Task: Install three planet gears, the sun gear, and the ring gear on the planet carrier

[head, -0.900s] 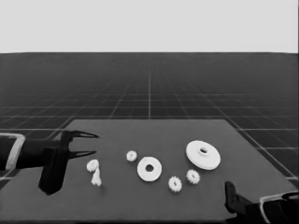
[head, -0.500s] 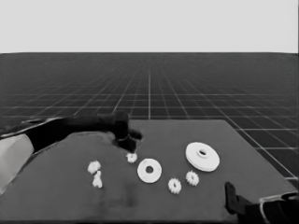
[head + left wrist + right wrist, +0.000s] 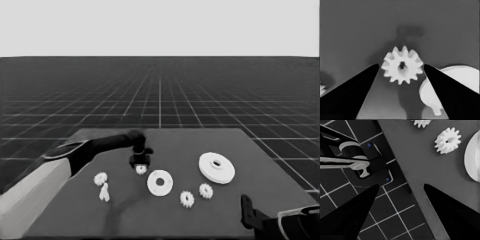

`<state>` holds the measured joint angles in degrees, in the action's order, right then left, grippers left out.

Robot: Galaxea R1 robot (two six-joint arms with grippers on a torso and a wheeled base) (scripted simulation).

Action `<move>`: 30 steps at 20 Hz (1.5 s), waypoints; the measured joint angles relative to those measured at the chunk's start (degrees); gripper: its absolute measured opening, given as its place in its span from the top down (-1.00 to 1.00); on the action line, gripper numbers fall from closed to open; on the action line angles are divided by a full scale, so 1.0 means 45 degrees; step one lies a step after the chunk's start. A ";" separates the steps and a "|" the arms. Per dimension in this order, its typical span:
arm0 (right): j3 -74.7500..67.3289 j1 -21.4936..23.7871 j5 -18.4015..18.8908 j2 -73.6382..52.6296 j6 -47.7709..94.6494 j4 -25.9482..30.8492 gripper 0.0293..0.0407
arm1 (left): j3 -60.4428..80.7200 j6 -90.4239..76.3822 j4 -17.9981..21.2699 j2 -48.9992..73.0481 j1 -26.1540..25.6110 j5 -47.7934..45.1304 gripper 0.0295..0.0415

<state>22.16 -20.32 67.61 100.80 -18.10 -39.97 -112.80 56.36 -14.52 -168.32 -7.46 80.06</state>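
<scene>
Your left hand (image 3: 401, 68) hangs over one planet gear (image 3: 402, 65), fingers apart either side, not yet clamped. The smaller round part (image 3: 160, 182) lies bare just beside the hand; nothing installed, every gear and the larger round part (image 3: 216, 167) left. Right hand (image 3: 401, 188) parked, fingers apart, at the counter (image 3: 425, 165) corner.

white gears (image 3: 187, 199), dark table (image 3: 225, 210)
</scene>
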 joint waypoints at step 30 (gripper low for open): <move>0.0000 0.0000 0.0000 0.0000 0.0000 0.0000 -0.61 | 0.1605 0.2605 0.1408 -0.1250 0.1927 0.1442 0.72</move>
<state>22.16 -20.32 67.61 100.80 -18.10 -39.97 -105.58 68.09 -8.18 -173.95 1.21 86.55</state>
